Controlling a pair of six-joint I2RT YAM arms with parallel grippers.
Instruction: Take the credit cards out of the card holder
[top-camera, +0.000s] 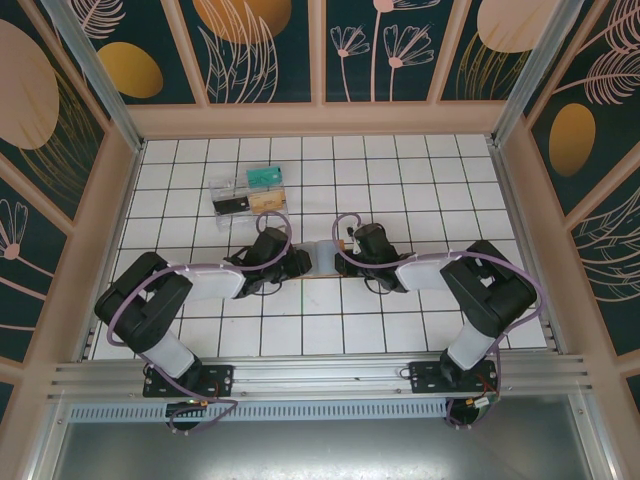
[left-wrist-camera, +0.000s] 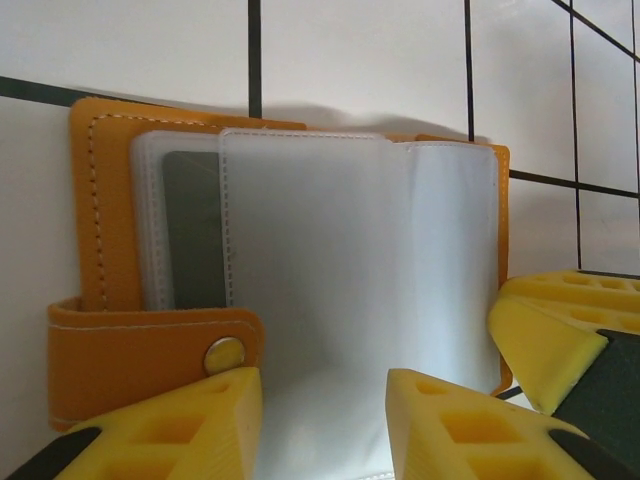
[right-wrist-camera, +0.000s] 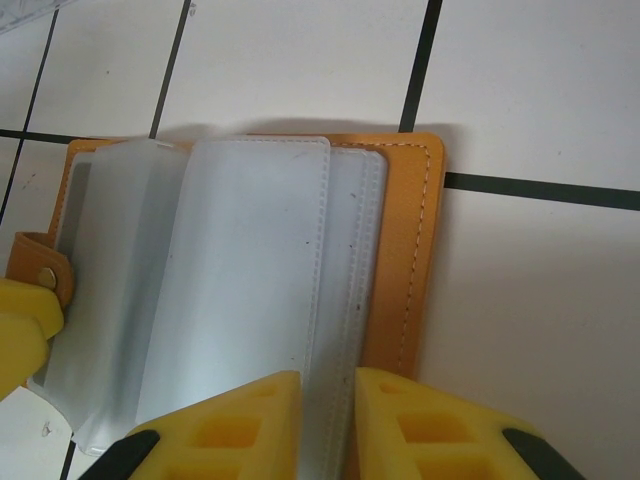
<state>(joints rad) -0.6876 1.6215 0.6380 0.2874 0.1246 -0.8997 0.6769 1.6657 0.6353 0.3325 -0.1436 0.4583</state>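
Note:
The card holder (top-camera: 323, 256) lies open on the tiles between my two grippers, its orange-brown cover (left-wrist-camera: 100, 230) underneath and frosted plastic sleeves (left-wrist-camera: 320, 250) fanned on top. A dark grey card (left-wrist-camera: 195, 230) shows through one sleeve on the snap-strap side. My left gripper (left-wrist-camera: 325, 385) hovers at the holder's near edge, jaws apart over a sleeve that bulges up between them. My right gripper (right-wrist-camera: 328, 385) is at the opposite edge, jaws part open over the stitched sleeve edges (right-wrist-camera: 345, 300), beside the cover's border (right-wrist-camera: 405, 260).
A clear plastic tray (top-camera: 248, 190) with teal, black and tan pieces stands on the tiles behind the left arm. Patterned walls close in the back and both sides. A metal rail (top-camera: 320, 375) runs along the near edge.

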